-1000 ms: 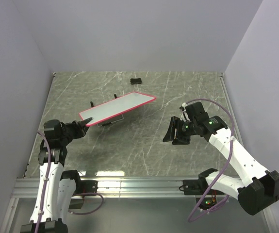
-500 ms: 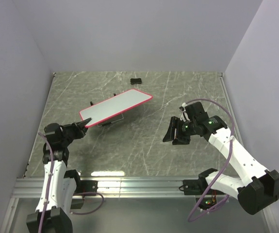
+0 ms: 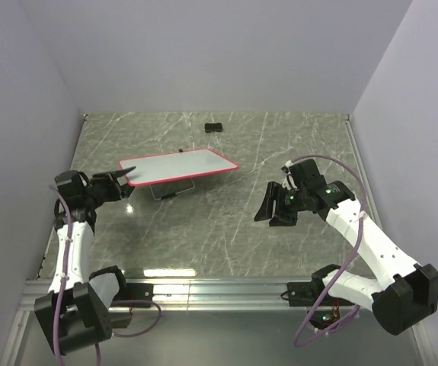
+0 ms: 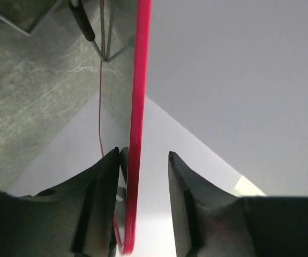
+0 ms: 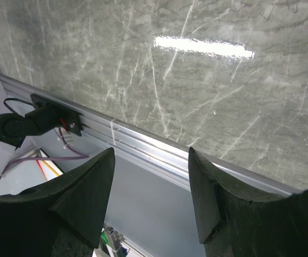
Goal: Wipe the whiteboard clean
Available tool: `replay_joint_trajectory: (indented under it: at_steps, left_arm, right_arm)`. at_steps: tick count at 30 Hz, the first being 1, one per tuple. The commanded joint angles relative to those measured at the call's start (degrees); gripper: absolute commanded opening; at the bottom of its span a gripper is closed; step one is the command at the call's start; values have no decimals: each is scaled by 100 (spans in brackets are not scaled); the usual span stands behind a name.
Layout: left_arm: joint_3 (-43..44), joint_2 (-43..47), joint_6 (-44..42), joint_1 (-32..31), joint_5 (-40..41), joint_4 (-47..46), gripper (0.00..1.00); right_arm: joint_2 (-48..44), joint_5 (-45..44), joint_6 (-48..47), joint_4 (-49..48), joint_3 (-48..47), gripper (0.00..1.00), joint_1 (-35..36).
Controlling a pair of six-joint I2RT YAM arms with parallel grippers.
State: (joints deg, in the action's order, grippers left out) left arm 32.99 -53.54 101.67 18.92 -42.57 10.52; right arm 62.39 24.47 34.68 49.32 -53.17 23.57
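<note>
Left arm (image 3: 68, 244): rises from base, elbow bent, forearm reaching toward left corner of whiteboard (image 3: 180, 163). Left gripper (image 3: 125, 174): jaws parted, straddling board's edge at that corner; one finger just beside edge, other standing off with visible gap. Right arm (image 3: 371, 244): folded, well right of whiteboard, wrist tipped downward. Right gripper (image 3: 266, 215): fingers spread apart, empty.
</note>
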Motion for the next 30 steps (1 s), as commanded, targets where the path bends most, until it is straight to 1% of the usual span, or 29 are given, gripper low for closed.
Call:
replay_joint_trajectory:
  at_steps: [1,3,5,9,14,16,18,19,20,21,24,25,26,30]
  left_arm:
    - [418,-51,-262,86,-481,-102,46]
    - [479,-34,-235,77,-446,-130,54]
    - [550,-43,-261,86,-454,-60,56]
    - [664,-34,-305,103,-507,160,53]
    - [770,168,-481,182,-560,739,55]
    - [700,343,-429,243,-586,793,54]
    - [604,510,-359,314,-630,776,47]
    - [533,537,-358,332,-647,750,40]
    - [411,564,-367,358,-682,758,29]
    - [357,581,-402,384,-726,776,27]
    - [278,634,-559,420,-736,942,24]
    - [260,652,-595,420,-727,986,21]
    - [260,643,-630,429,-727,1048,15]
    - [208,625,-850,455,-736,1267,6]
  right_arm:
    - [1,-12,118,-239,26,64,-37]
    - [-34,-12,171,-291,43,64,-37]
    - [-34,-4,197,-309,70,64,-37]
    - [-52,14,250,-370,113,65,-37]
    - [-78,-3,268,-397,157,65,-37]
    - [-95,-30,242,-388,210,65,-37]
    - [-130,-47,233,-388,271,65,-37]
    - [-148,-39,241,-397,333,64,-37]
    - [-166,-21,241,-406,359,64,-37]
    - [-166,-30,241,-406,360,64,-46]
    - [-157,-30,215,-379,325,65,-37]
    - [-157,-30,206,-362,316,65,-37]
    - [-166,-30,198,-362,324,65,-37]
    - [-166,-39,171,-327,316,65,-37]
